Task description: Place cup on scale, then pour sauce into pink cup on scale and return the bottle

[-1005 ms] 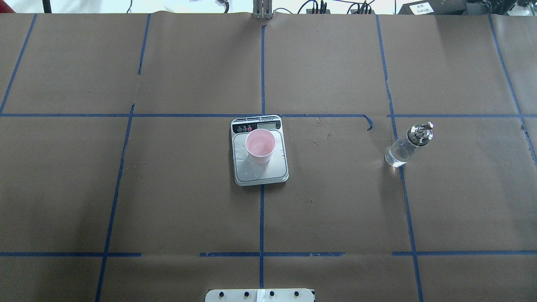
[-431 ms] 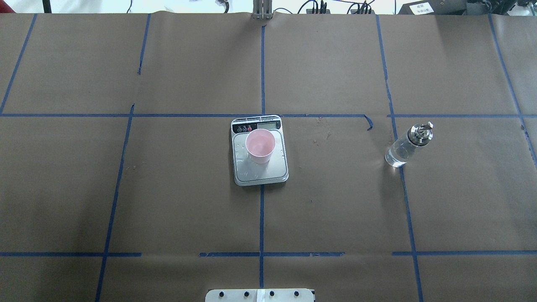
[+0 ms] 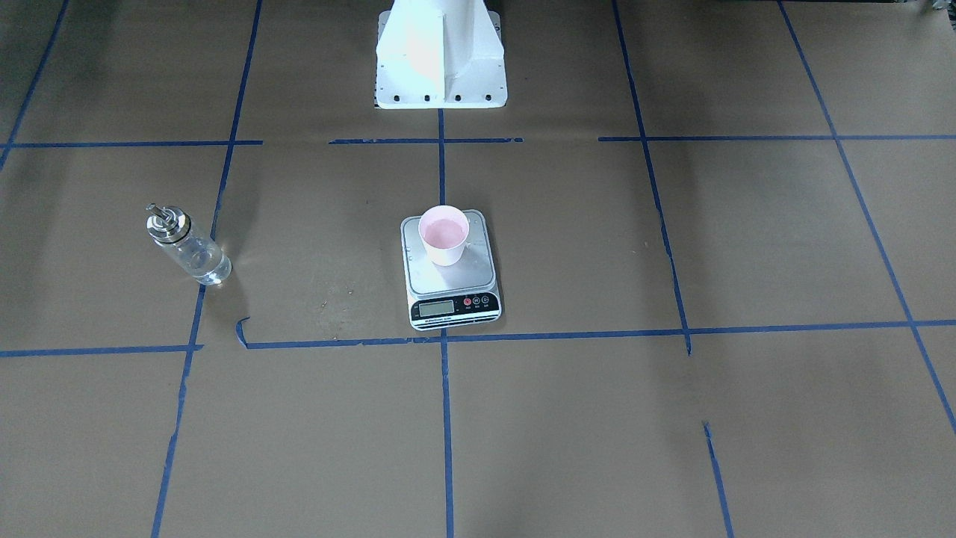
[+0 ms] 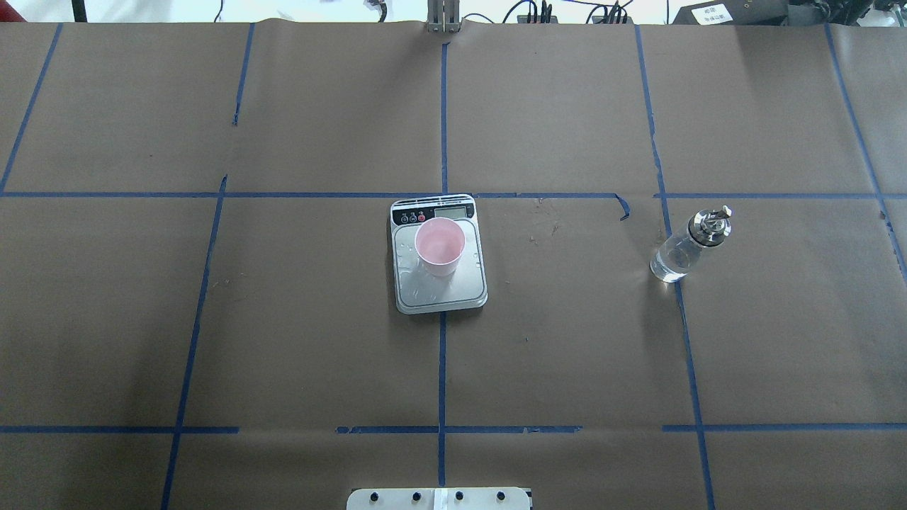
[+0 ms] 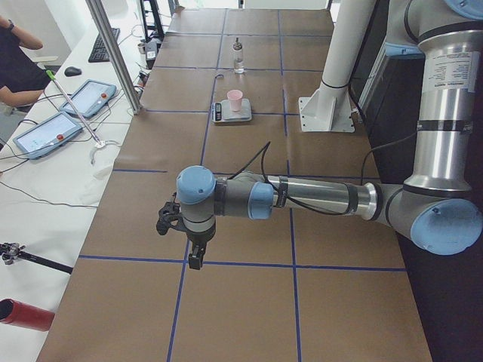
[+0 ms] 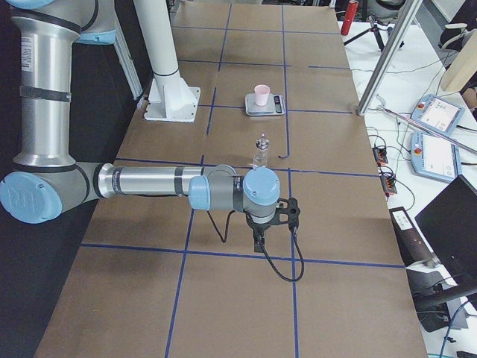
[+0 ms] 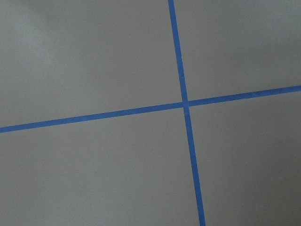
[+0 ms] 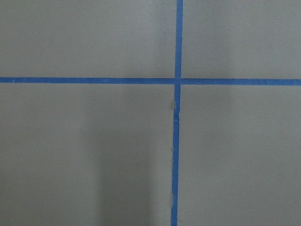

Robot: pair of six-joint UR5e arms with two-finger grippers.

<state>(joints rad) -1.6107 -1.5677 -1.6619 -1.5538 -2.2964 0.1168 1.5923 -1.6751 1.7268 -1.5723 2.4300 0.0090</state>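
Observation:
The pink cup stands upright on the silver plate of the scale at the table's centre, also in the front view as cup on scale. The clear glass bottle with its metal spout stands upright on the table to the right, apart from the scale and untouched; the sauce in it barely shows. My left gripper hangs over the table's left end, far from the scale. My right gripper hangs over the right end, short of the bottle. Whether either is open or shut I cannot tell.
Brown paper with blue tape lines covers the table; both wrist views show only a tape crossing. The white robot pedestal stands at the robot's edge. A side desk carries tablets, with a person's arm beyond.

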